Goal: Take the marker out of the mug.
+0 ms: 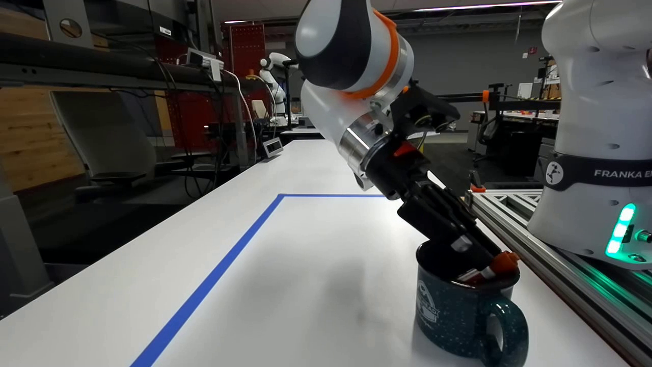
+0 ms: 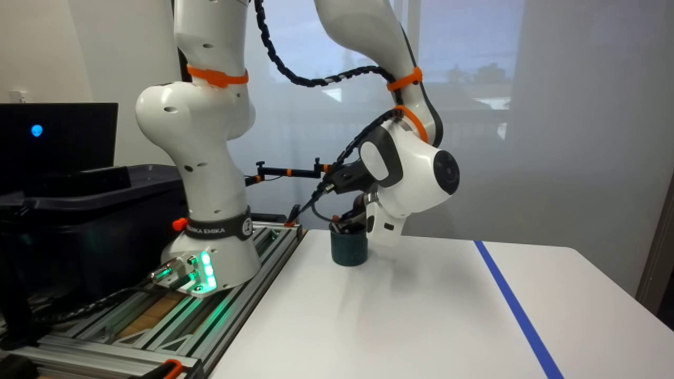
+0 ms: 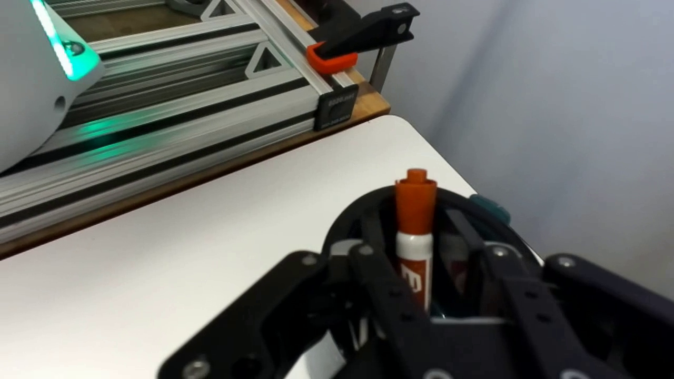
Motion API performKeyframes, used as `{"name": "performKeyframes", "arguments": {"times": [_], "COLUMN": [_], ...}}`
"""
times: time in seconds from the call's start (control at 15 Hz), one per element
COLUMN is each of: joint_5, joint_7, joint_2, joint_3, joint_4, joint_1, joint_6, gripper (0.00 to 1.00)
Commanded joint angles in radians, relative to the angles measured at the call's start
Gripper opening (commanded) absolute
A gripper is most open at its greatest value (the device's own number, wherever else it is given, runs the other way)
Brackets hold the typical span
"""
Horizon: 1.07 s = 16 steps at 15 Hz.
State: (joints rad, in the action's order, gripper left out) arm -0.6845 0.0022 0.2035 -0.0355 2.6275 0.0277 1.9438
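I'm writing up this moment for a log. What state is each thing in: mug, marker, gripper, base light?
Mug: upright on the table.
Marker: capped, tilted, in the mug, top end poking out.
Gripper: open, partly inside the mug, straddling the marker.
Base light: lit green.

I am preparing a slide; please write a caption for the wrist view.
The open hand reaches into the dark mug, the orange-red marker showing between its fingers.

Mug (image 1: 453, 313): glossy glazed look, finely speckled
Marker (image 3: 415, 239): smooth plastic, faint sheen
Gripper (image 3: 416, 226): mostly matt, with shiny metal screws (image 3: 196, 368)
Arm (image 2: 197, 121): smooth, glossy, plastic-looking
Table (image 2: 421, 310): smooth, softly shiny
Tape (image 2: 516, 310): flat, matt
Rails (image 3: 210, 129): bare metal, grooved, satin
Board (image 3: 372, 100): bare wood
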Motion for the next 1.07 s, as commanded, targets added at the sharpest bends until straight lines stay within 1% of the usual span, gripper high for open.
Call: {"name": "performKeyframes", "arguments": {"times": [0.0,0.07,0.13,0.2,0.33,0.4,0.47,0.67,0.8,1.0], "joint_5": [0.029,0.029,0.027,0.026,0.023,0.021,0.019,0.011,0.012,0.012], "joint_7": [0.014,0.012,0.011,0.011,0.009,0.008,0.006,0.006,0.017,0.021], "joint_2": [0.004,0.004,0.002,0.002,0.004,0.005,0.008,-0.01,-0.039,-0.084], "joint_3": [-0.014,-0.016,-0.019,-0.023,-0.03,-0.033,-0.036,-0.036,-0.028,-0.009], "joint_4": [-0.008,-0.007,-0.004,-0.003,0.001,0.002,0.003,0.003,0.003,0.001], "joint_1": [0.02,0.023,0.027,0.029,0.036,0.038,0.041,0.036,0.025,0.0], "joint_6": [0.019,0.024,0.037,0.046,0.075,0.085,0.094,0.072,0.033,-0.038], "gripper": [0.35,0.34,0.35,0.33,0.35,0.34,0.12,0.0,0.05,0.05]}}
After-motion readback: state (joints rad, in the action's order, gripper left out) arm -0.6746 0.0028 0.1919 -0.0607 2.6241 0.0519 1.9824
